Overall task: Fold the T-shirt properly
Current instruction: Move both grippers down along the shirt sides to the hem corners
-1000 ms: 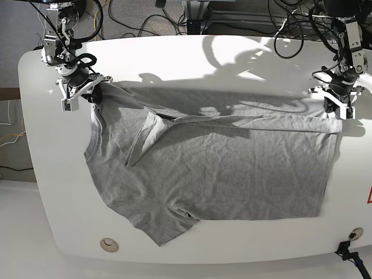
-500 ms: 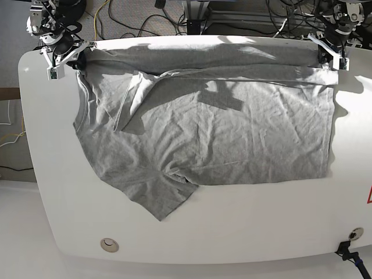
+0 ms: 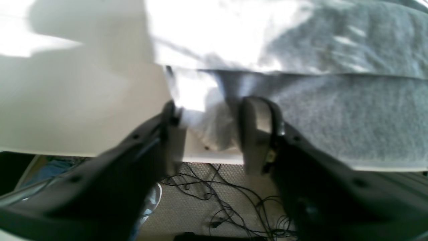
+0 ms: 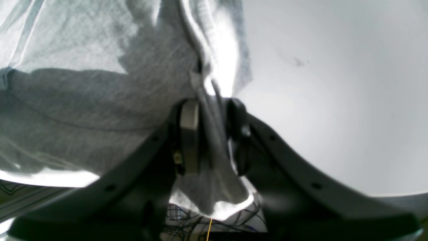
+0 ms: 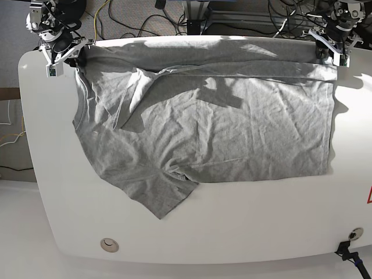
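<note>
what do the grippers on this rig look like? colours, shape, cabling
From the base view, the left gripper and right gripper are both white brackets over black and metal parts, with dark cables looping behind them. The wrist views show dark curved jaws with pale inner pads. No markings are legible.

one T-shirt [image 5: 221, 128], one table [image 5: 244, 226], two hands

White rounded table [image 5: 232, 232], hard sunlight patches; grey carpet floor [image 5: 133, 17], tangled cables [image 5: 122, 26] behind.
</note>
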Controlling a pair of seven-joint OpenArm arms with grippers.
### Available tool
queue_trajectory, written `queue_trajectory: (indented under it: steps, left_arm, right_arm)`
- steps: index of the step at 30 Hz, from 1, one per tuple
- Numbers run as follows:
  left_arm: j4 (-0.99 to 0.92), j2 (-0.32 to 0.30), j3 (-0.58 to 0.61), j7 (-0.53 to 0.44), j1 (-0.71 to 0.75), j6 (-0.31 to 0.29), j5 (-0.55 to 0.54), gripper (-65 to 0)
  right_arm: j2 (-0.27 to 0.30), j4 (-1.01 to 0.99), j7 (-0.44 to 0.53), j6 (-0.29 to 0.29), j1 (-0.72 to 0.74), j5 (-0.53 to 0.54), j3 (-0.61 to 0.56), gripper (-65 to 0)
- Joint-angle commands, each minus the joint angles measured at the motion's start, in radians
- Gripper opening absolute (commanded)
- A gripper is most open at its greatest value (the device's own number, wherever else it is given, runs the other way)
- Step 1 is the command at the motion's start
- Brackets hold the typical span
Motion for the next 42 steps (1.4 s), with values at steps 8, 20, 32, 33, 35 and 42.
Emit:
queue_trajectory:
  steps: [8,20,32,33,35,42]
  left_arm:
    - [0.068,-0.011,0.003,0.051,0.01,-0.014,0.019,-18.9]
    - [0.211,-0.055,-0.146,0.237,-0.14,-0.023,0.022,-18.9]
    - [0.081,-0.06,-0.089,0.32,-0.566,-0.09,0.023,-18.9]
    - [0.051,-0.06,-0.083,0.32,-0.602,-0.09,0.023,-18.9]
    - [-0.01,-0.061,-0.074,0.32,-0.666,-0.09,0.023,-18.9]
    - [-0.269,-0.095,-0.057,0.313,-0.87,-0.092,0.025,-18.9]
  right_arm:
    - [0.009,0.02,-0.088,-0.03,0.013,-0.039,0.032,-36.2]
    - [0.012,0.176,-0.233,-0.03,0.119,-0.039,0.078,-36.2]
    - [0.012,0.024,-0.286,-0.03,0.547,-0.04,-0.071,-36.2]
    - [0.011,-0.008,-0.286,-0.03,0.584,-0.04,-0.091,-36.2]
    - [0.009,-0.072,-0.286,-0.03,0.66,-0.04,-0.123,-36.2]
    - [0.008,-0.315,-0.214,-0.03,0.887,-0.04,-0.266,-36.3]
